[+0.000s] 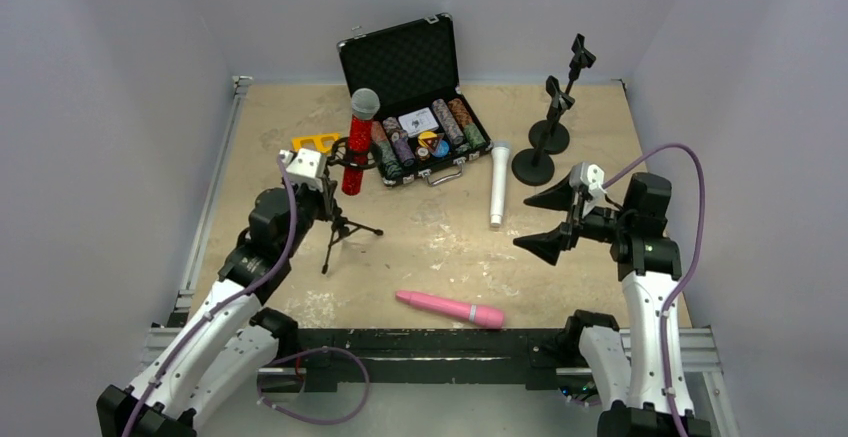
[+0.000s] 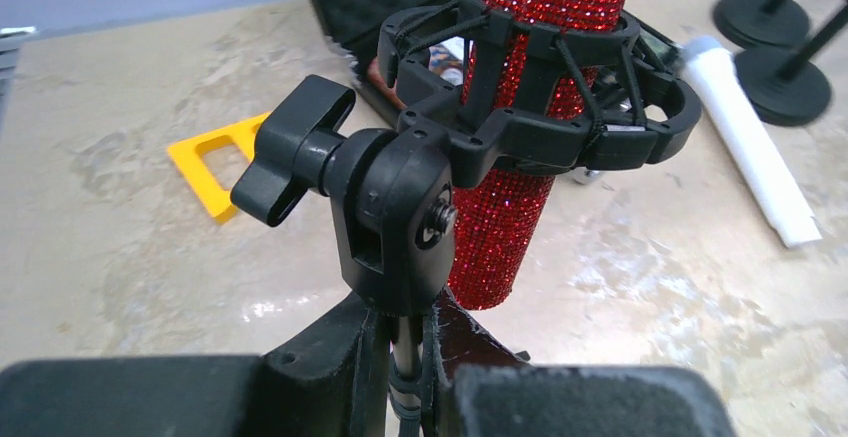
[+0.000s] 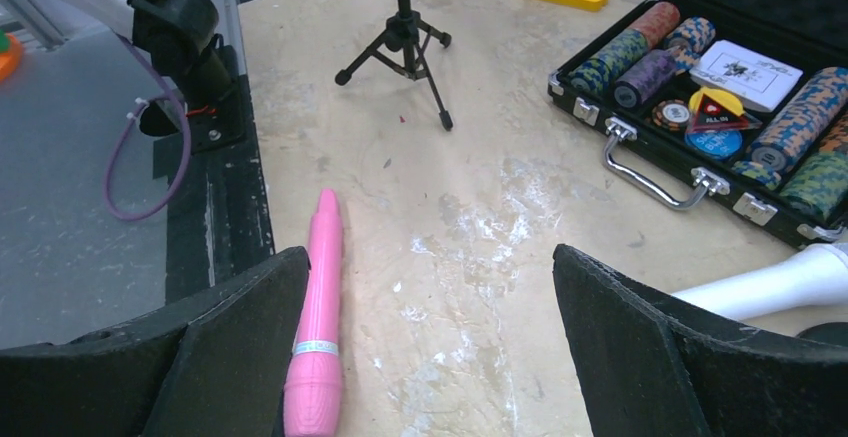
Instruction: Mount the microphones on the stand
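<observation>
Right gripper stands wide open, empty; pink microphone lies flat to its left, nearer the bases, long axis along the near edge; left gripper clamps the tripod stand.

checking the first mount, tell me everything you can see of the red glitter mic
The red microphone is a stick with a glittery red body and a silver mesh head, standing nearly upright, head up. It sits through the black shock mount atop the small tripod stand; its lower end hangs free. Only the mount touches it.
</observation>
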Motion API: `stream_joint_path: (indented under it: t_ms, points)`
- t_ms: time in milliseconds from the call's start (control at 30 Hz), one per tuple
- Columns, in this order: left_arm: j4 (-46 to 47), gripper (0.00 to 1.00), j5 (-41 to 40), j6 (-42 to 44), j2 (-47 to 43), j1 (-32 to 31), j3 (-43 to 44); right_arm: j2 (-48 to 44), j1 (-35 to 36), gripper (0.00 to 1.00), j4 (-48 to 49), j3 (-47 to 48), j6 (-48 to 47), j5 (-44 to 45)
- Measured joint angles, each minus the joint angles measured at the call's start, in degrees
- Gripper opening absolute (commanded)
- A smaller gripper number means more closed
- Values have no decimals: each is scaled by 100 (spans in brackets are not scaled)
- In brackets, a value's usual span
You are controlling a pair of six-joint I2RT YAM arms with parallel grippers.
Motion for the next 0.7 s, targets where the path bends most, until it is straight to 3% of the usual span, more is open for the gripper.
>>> stream_joint_path:
  t_ms: [433, 700]
  points:
    - [225, 0, 691, -17, 1069, 1939, 605, -157, -245, 96, 46, -103, -131, -234]
    - [538, 0, 1176, -15, 1674, 2612, 874, -199, -247, 95, 2, -103, -249, -234]
